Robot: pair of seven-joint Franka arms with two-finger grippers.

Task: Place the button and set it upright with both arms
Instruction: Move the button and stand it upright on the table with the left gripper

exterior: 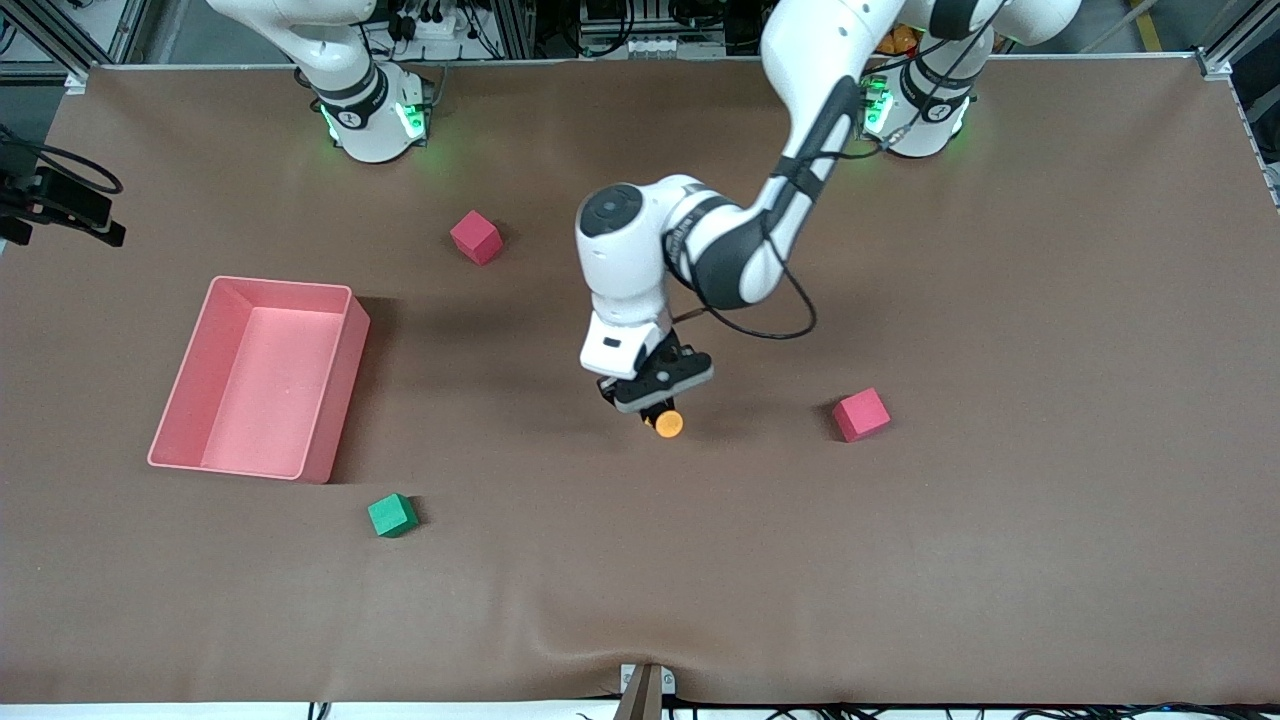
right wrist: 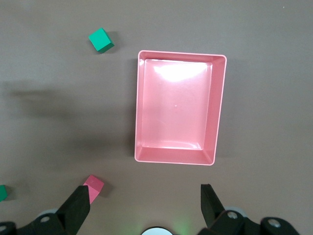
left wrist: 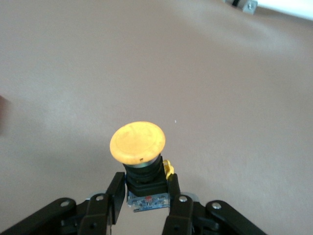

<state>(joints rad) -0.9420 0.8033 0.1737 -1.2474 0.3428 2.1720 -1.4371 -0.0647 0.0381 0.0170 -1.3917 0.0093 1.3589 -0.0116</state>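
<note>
My front camera looks down from high across the bench (exterior: 1000,560), facing both bases. The left wrist camera sits close over bare bench. The right wrist camera looks straight down from higher, sharing the pink bin (right wrist: 142,105) with the front view.

Button (left wrist: 137,142) cap smooth matt plastic; bin (right wrist: 142,110) glossy plastic; table (exterior: 1000,550) cover matt, perhaps cloth.
</note>
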